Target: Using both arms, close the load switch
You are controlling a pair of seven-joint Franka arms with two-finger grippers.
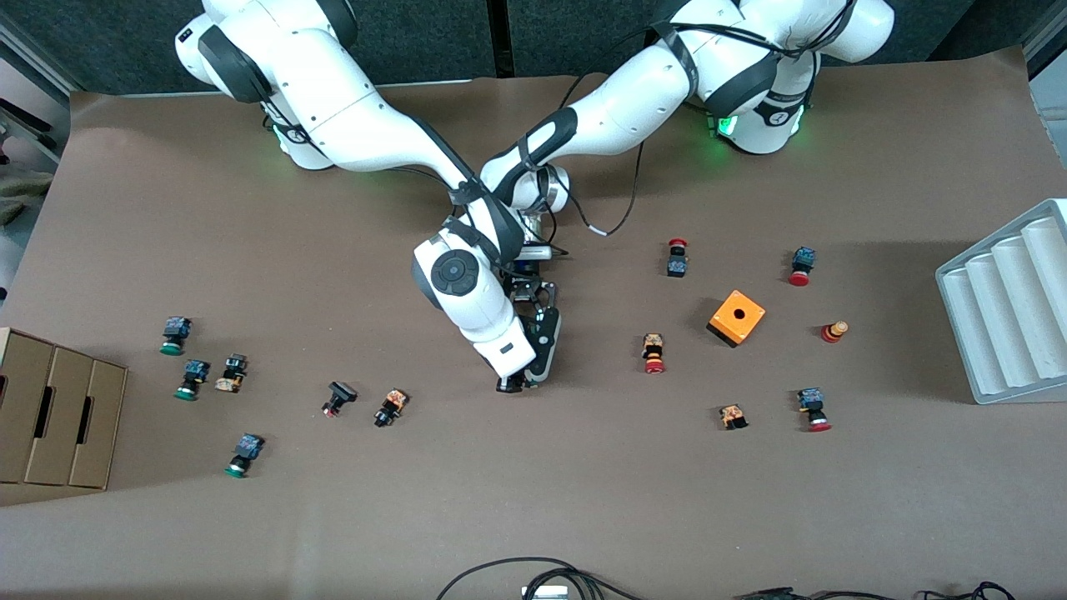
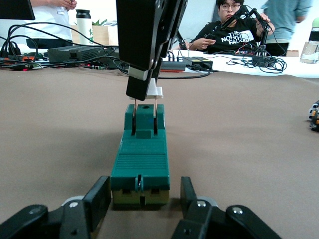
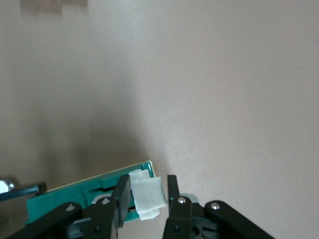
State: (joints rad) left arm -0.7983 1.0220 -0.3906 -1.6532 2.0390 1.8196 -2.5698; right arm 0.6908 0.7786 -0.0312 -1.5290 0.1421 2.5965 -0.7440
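The load switch [image 2: 140, 159], a narrow green block, lies flat on the brown table at its middle. In the front view both hands cover it. My left gripper [image 2: 144, 199] [image 1: 533, 293] is shut on one end of the block, a finger [image 2: 97, 199] against each side. My right gripper [image 3: 148, 191] [image 1: 513, 385] reaches down over the other end, where it is shut on the white sliding piece [image 3: 147, 196]. The left wrist view shows that piece [image 2: 155, 91] sticking up above the green body [image 3: 65, 196], pinched by the right gripper [image 2: 144, 92].
An orange box with a hole [image 1: 737, 317] sits toward the left arm's end, with push buttons [image 1: 654, 352] scattered around it. More buttons [image 1: 389, 407] lie toward the right arm's end near cardboard boxes [image 1: 58, 417]. A grey ridged tray [image 1: 1004, 317] stands at the table edge.
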